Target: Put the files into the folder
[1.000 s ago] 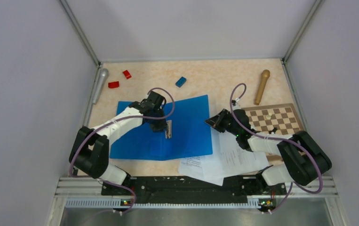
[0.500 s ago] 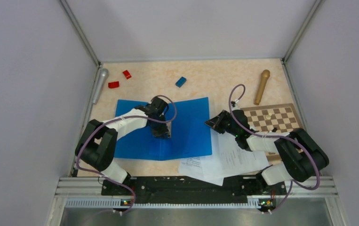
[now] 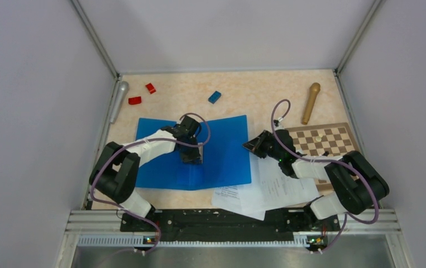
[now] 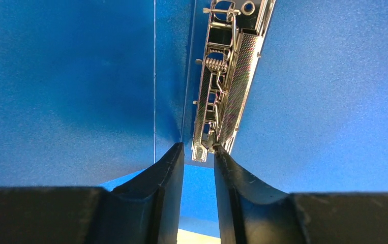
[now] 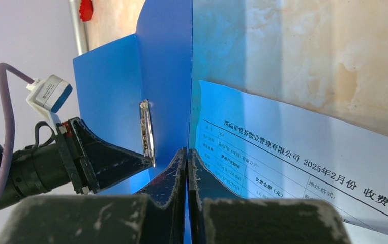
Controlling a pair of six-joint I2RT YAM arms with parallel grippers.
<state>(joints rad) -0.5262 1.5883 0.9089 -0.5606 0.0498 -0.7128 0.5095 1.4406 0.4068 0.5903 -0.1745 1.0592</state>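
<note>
thin bright-blue plastic folder lies open on the beige marbled table, its right cover raised, white printed paper files loose to its right.
your left gripper sits over the folder's middle, jaws slightly spread, tips right at the near end of the silver metal clip beside the spine. your right gripper has its jaws pressed together at the folder's right edge; you cannot tell whether they pinch that edge. the files lie outside the folder, fanned on the table under that arm.
</note>
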